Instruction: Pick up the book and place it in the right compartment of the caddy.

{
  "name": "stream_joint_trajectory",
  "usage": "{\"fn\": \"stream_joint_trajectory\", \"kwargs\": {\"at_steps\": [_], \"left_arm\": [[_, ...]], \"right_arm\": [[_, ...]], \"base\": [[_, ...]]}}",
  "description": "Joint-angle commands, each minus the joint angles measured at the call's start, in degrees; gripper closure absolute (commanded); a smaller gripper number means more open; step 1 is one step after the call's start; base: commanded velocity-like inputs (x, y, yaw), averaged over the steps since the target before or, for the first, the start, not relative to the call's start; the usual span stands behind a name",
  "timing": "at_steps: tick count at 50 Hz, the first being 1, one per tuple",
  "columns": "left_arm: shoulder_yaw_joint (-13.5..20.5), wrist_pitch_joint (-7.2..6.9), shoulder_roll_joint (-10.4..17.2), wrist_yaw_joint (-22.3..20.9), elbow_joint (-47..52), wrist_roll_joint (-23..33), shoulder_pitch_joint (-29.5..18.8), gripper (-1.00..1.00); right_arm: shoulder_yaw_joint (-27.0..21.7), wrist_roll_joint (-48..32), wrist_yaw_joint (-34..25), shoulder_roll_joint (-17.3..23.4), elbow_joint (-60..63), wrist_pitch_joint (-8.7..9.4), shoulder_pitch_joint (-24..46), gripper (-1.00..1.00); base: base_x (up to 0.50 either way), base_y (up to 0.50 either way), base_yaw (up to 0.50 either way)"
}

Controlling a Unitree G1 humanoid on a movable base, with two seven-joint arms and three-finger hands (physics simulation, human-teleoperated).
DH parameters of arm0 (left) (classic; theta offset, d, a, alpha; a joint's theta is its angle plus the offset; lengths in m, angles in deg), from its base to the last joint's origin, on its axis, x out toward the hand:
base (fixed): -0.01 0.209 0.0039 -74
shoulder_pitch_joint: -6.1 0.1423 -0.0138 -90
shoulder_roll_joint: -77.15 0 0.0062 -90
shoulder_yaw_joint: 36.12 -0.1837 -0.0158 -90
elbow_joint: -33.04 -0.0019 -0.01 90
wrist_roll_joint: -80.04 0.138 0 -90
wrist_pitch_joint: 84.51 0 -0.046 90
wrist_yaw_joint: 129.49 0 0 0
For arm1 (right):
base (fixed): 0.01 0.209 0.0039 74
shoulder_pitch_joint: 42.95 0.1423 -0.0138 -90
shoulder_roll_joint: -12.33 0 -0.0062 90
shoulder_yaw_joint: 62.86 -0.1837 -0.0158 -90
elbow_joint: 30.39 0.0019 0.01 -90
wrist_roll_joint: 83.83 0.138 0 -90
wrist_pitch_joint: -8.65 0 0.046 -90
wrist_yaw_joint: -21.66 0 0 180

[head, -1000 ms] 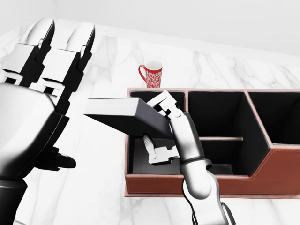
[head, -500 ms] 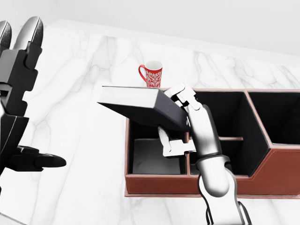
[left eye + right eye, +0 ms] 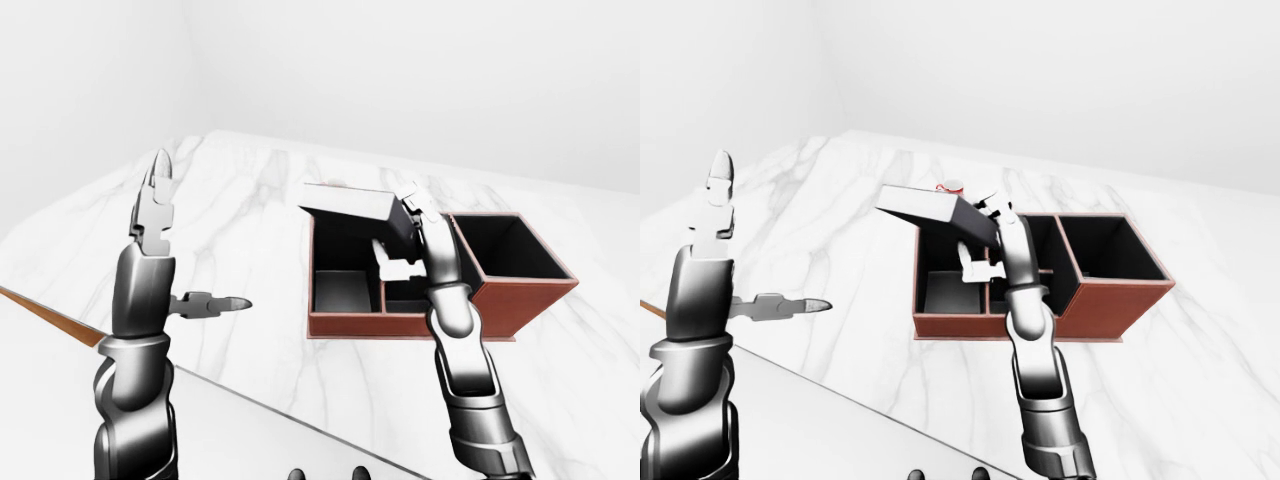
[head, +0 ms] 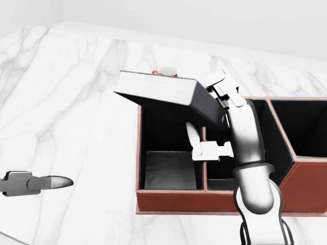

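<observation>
Bright, even, sharp render; faint shadows

The right hand [image 4: 212,122] is raised on a near-vertical forearm with fingers closed round the book [image 4: 163,97], while the left hand [image 3: 160,250] stands upright, fingers extended, empty.

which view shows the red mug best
The right-eye view: the red mug shows its rim and some red body above the book held by the right hand. The head view shows only the rim and a red sliver behind the book. In the left-eye view the book hides it almost entirely.
</observation>
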Motion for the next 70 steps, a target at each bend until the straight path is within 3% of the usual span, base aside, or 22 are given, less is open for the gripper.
{"fn": "stream_joint_trajectory", "kwargs": {"at_steps": [1, 2, 4, 5, 8, 9, 13, 16, 17, 20, 41, 47, 57, 70], "left_arm": [[0.16, 0.0, -1.83, 1.47, -2.54, -7.79, 3.72, -1.0], [0.05, 0.0, -1.96, 1.53, -2.86, -7.86, 3.99, -1.0], [-0.09, 0.0, -2.15, 1.85, -3.86, -7.74, 4.55, -1.0], [-0.42, 0.0, -2.38, 1.99, -5.04, -7.97, 5.06, -1.0], [-1.55, 0.0, -2.87, 3.39, -8.18, -5.73, 6.27, -1.0], [-1.74, 0.0, -3.03, 3.47, -8.84, -6.08, 6.68, -1.0], [-1.97, 0.0, -3.39, 4.21, -10.92, -5.8, 8.03, -1.0], [-2.02, 0.0, -3.68, 4.88, -12.07, -5.71, 8.53, -1.0], [-2.27, 0.0, -3.89, 5.6, -13.33, -5.45, 9.13, -1.0], [-2.37, 0.0, -4.0, 6.21, -14.82, -5.25, 9.54, -1.0], [-2.83, 0.0, -4.65, 6.56, -15.37, -4.97, 11.25, -1.0], [-2.78, 0.0, -4.72, 6.37, -15.0, -5.0, 11.22, -1.0], [-3.03, 0.0, -4.71, 6.98, -15.79, -4.24, 11.34, -1.0], [-3.27, 0.0, -4.67, 8.06, -16.81, -2.7, 11.34, -1.0]], "right_arm": [[-2.58, 4.04, 1.28, 1.46, 3.98, 0.56, -0.21, 1.0], [-2.8, 4.18, 1.1, 1.62, 4.52, 1.31, 0.06, 1.0], [-3.44, 4.53, 1.48, 2.12, 3.01, -0.15, 0.09, 1.0], [-4.14, 4.82, 1.07, 2.57, 4.31, 1.82, 0.82, 1.0], [-4.81, 5.68, 0.92, 3.11, 4.52, 2.47, 1.1, 1.0], [-5.04, 5.7, 1.25, 3.38, 3.55, 1.04, 0.75, 1.0], [-6.93, 6.23, 0.38, 5.01, 6.05, 4.25, 1.91, 1.0], [-8.27, 6.75, 0.44, 6.16, 5.56, 4.35, 2.29, 1.0], [-9.08, 7.57, 0.46, 6.66, 4.19, 3.09, 2.09, 1.0], [-10.38, 8.3, 0.39, 8.1, 3.17, 3.95, 3.22, 1.0], [-16.87, 10.98, 1.33, 16.81, -10.25, -0.09, 7.22, 1.0], [-18.48, 11.47, 1.31, 18.99, -11.53, -0.35, 7.16, 1.0], [-21.67, 13.64, 1.35, 22.34, -16.05, -2.42, 6.39, 1.0], [-24.06, 14.66, 2.11, 24.88, -20.64, -2.42, 4.71, 1.0]], "base": [[0.0, 0.0, 0.0], [0.0, 0.0, 0.0], [0.0, 0.0, 0.0], [0.0, 0.0, 0.0], [0.0, 0.0, 0.0], [0.0, 0.0, 0.0], [0.0, 0.0, 0.0], [0.0, 0.0, 0.0], [0.0, 0.0, 0.0], [0.0, 0.0, 0.0], [0.0, 0.0, 0.0], [0.0, 0.0, 0.0], [0.0, 0.0, 0.0], [0.0, 0.0, 0.0]]}}
